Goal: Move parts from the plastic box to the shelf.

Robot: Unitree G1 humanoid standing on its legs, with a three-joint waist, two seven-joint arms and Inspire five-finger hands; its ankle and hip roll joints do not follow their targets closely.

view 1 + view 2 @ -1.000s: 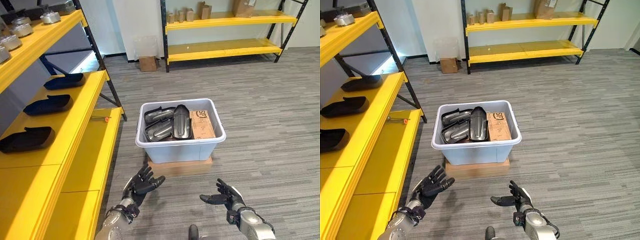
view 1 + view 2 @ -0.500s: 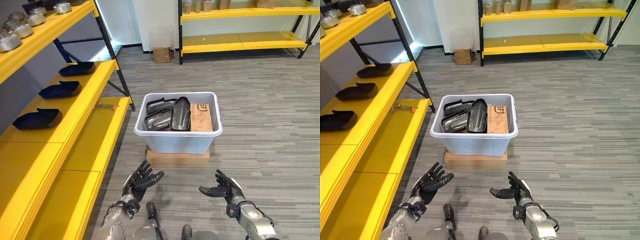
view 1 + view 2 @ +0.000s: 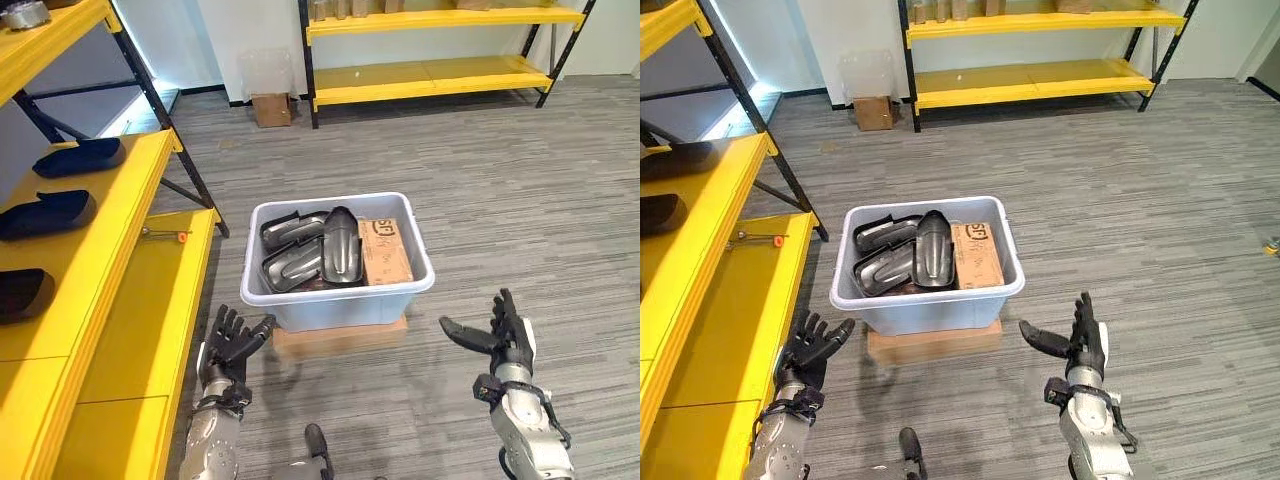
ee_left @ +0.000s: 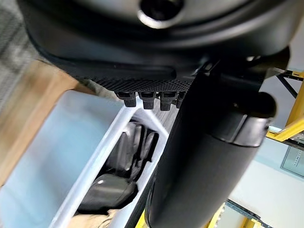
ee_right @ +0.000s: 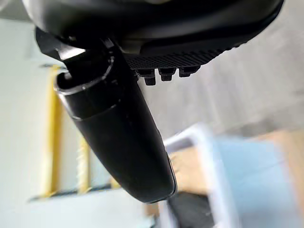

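Note:
A pale grey plastic box (image 3: 336, 300) stands on a flat cardboard slab on the floor. It holds several dark moulded parts (image 3: 338, 245) and a brown carton (image 3: 383, 250). My left hand (image 3: 228, 345) hovers open beside the box's near left corner, fingers spread, holding nothing. My right hand (image 3: 503, 332) is raised open to the right of the box, thumb pointing toward it, also empty. The yellow shelf (image 3: 90, 240) runs along the left with three dark parts (image 3: 78, 157) lying on its middle level. The left wrist view looks past the thumb (image 4: 204, 156) into the box at the parts (image 4: 128, 147).
A lower yellow shelf board (image 3: 160, 320) carries a small orange-tipped tool (image 3: 165, 235). Another yellow rack (image 3: 430, 75) stands at the far wall with a small cardboard box (image 3: 271, 109) on the floor beside it. Grey carpet lies open to the right.
The camera view has shifted. Both hands have moved: the left is now by the box's near left corner, the right higher and further right with fingers pointing up.

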